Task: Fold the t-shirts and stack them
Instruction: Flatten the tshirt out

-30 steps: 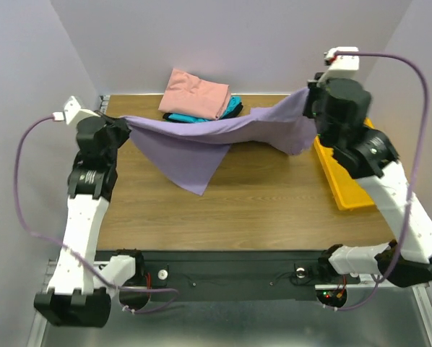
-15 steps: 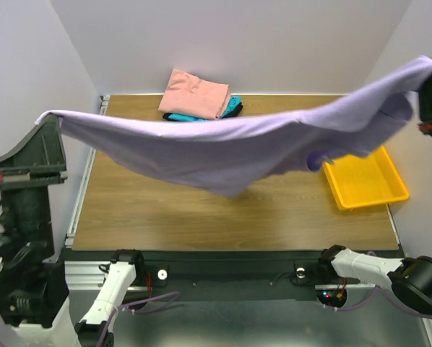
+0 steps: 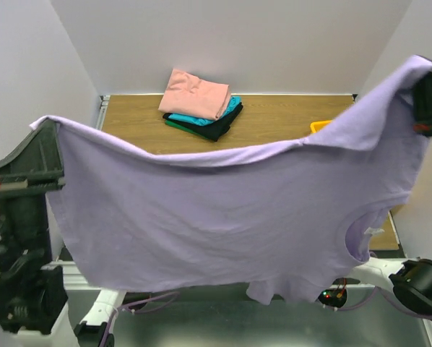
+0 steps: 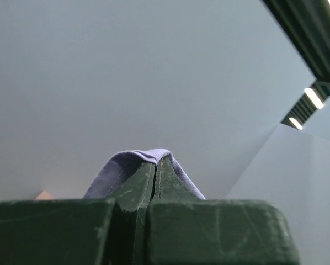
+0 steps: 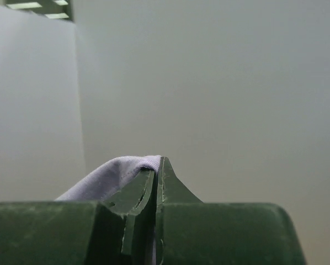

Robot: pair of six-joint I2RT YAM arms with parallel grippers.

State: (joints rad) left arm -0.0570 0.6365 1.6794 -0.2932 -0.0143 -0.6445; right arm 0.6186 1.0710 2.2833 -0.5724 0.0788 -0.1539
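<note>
Hanging wide across the top view, the light purple t-shirt (image 3: 201, 217) spreads like a soft curtain between the 2 arms, lifted clear above the table (image 3: 274, 119). The cloth is thin and matte, with shallow creases running across it, and its top edge sags in a gentle curve from corner to corner. Over on the left, the left gripper (image 3: 48, 124) is clamped on 1 upper corner. The left wrist view shows the dark fingers (image 4: 137, 190) pressed together with a fold of purple fabric arching over their tips. On the right, the right gripper (image 3: 424, 78) pinches the other upper corner the same way, jaws together on the cloth. The rounded neck opening (image 3: 357, 235) sits low at the right with a small white tag (image 3: 375, 231) beside it.

At the far side of the wood-grain table lies the stack of folded shirts: salmon-pink (image 3: 196, 92) on top, then teal (image 3: 227, 110), black (image 3: 216, 129), and a green edge (image 3: 174, 123) at the bottom. Only 1 corner of the glossy yellow tray (image 3: 318, 126) peeks above the shirt's upper edge; the cloth hides its inside, so I cannot tell what it holds.
</note>
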